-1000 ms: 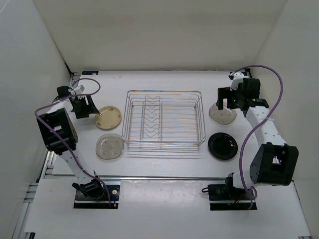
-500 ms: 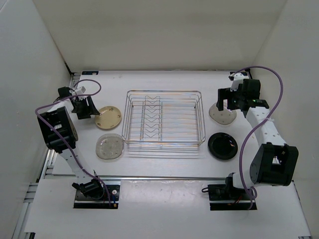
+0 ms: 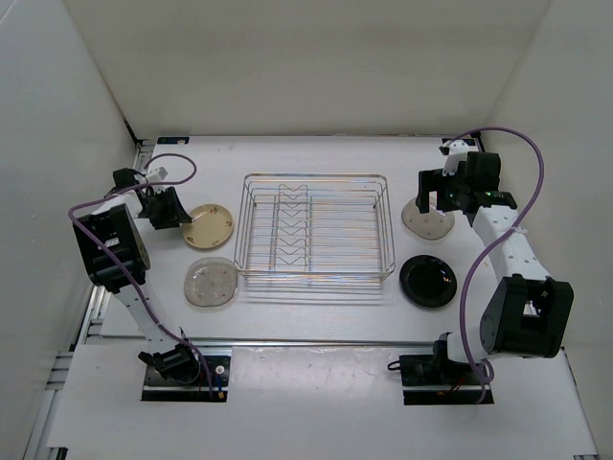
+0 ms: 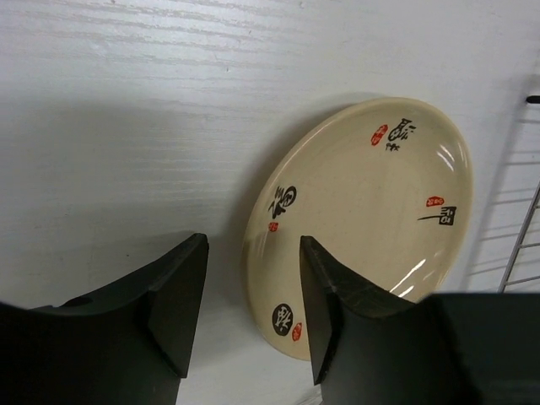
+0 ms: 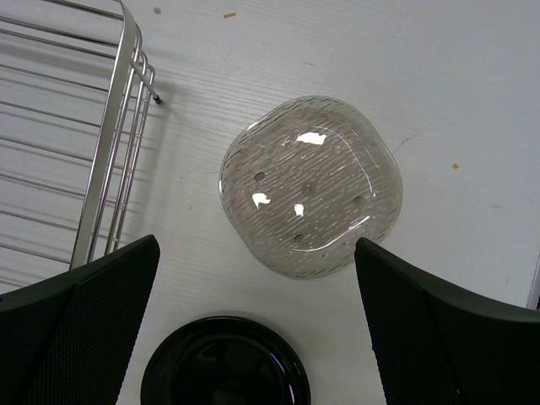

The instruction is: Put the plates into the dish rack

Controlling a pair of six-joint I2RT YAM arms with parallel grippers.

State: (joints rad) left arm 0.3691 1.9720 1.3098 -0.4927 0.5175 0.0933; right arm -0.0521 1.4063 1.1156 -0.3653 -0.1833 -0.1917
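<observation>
Plates lie flat on the bench (image 3: 316, 321) on either side of the dish rack (image 3: 316, 175), which stands at its centre. Toward the left edge are the tan-yellow plate (image 3: 209, 226) and, nearer the front, the speckled beige plate (image 3: 211, 284). Toward the right edge are the off-white plate (image 3: 428, 221) and the black plate (image 3: 427, 280). Fingers spread, the left gripper (image 4: 253, 253) seems to straddle the tan-yellow plate's rim; contact cannot be told. With its fingers wide apart, the right gripper (image 5: 253, 253) hovers over the off-white plate, holding nothing.
</observation>
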